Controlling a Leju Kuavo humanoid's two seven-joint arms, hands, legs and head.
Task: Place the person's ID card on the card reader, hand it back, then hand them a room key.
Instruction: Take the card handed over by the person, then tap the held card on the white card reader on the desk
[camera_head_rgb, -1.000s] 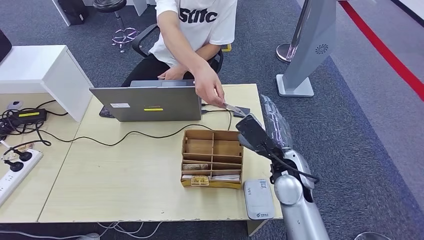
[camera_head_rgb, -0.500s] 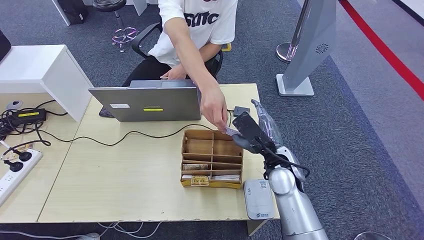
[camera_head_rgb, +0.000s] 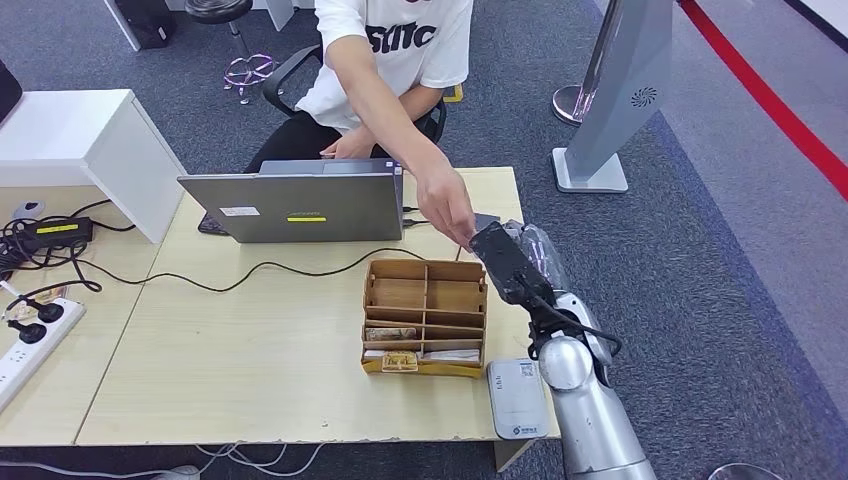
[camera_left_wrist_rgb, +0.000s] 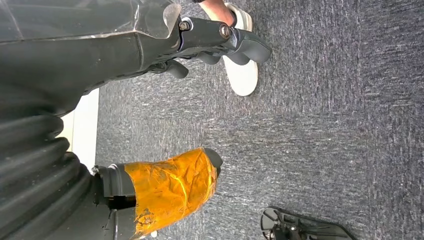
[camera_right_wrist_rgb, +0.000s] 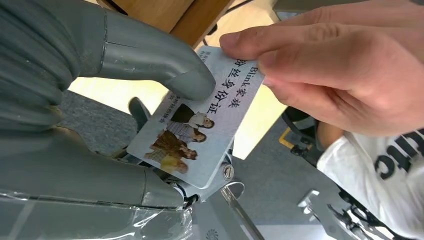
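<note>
The ID card, pale with small printed figures and text, lies between my right hand's thumb and its fingers beneath. A person's hand still pinches the card's far end. In the head view my right hand is raised over the table's right edge, meeting the person's hand. The white card reader lies flat at the table's front right corner. My left hand hangs over the carpet holding nothing, its fingers apart from the orange-taped thumb.
A wooden compartment box with cards in its front slots stands left of my right arm. A grey laptop with a black cable sits behind it. The person sits across the table. A power strip lies at far left.
The person's hand carried the ID card from the table's back right over to my right hand. My right hand shifted slightly and its thumb now rests on the card.
</note>
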